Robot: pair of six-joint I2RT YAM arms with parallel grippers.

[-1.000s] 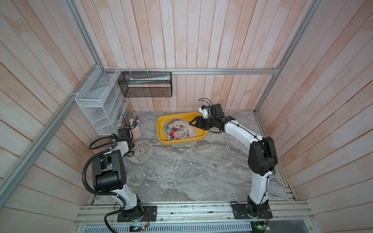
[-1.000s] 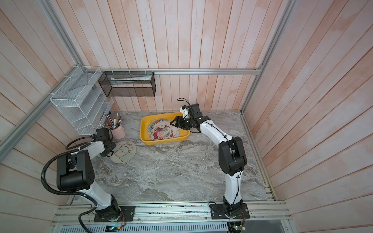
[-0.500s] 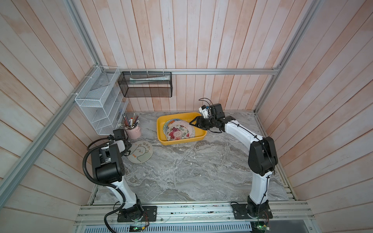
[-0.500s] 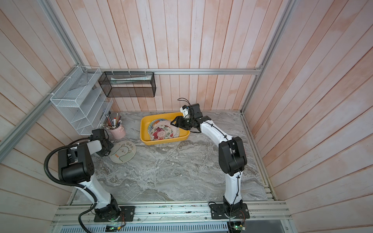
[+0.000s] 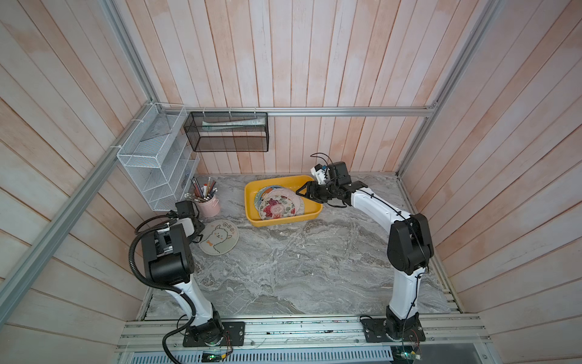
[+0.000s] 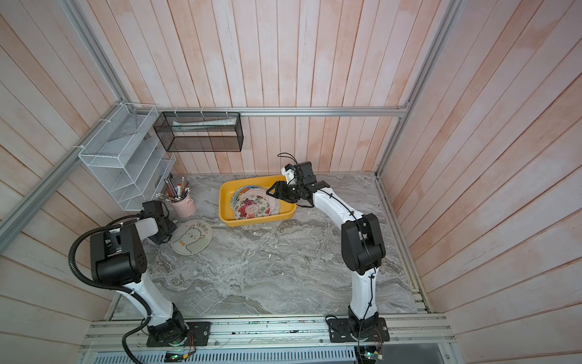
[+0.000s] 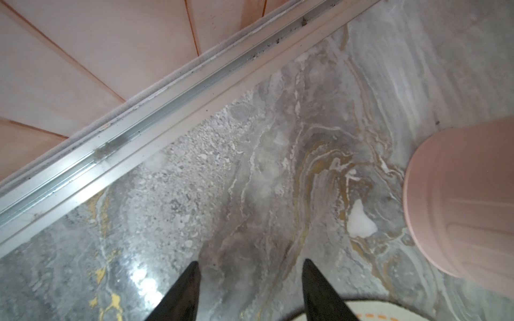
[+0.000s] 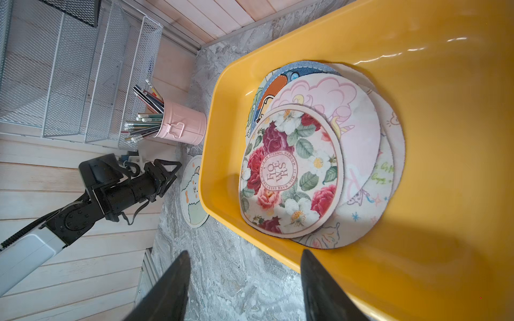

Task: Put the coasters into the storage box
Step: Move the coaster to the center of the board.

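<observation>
Currently, your right pincer (image 8: 244,251) hangs released over the shallow yellow plastic storage box (image 8: 417,41), which holds the stacked round printed coasters (image 8: 292,172). Your left pincer (image 7: 250,261), also released, sits just beside the cream alpaca coaster (image 5: 219,237) on the marble worktop (image 5: 283,268).

Opened left gripper (image 7: 251,262) wider, tips parted above bare marble beside alpaca coaster (image 5: 219,238). Shifted wrist slightly toward tabletop's left edge, away from pink pen cup (image 5: 210,206). Lowered left arm (image 5: 167,252) elbow, tilting upper link further forward than one second ago.
</observation>
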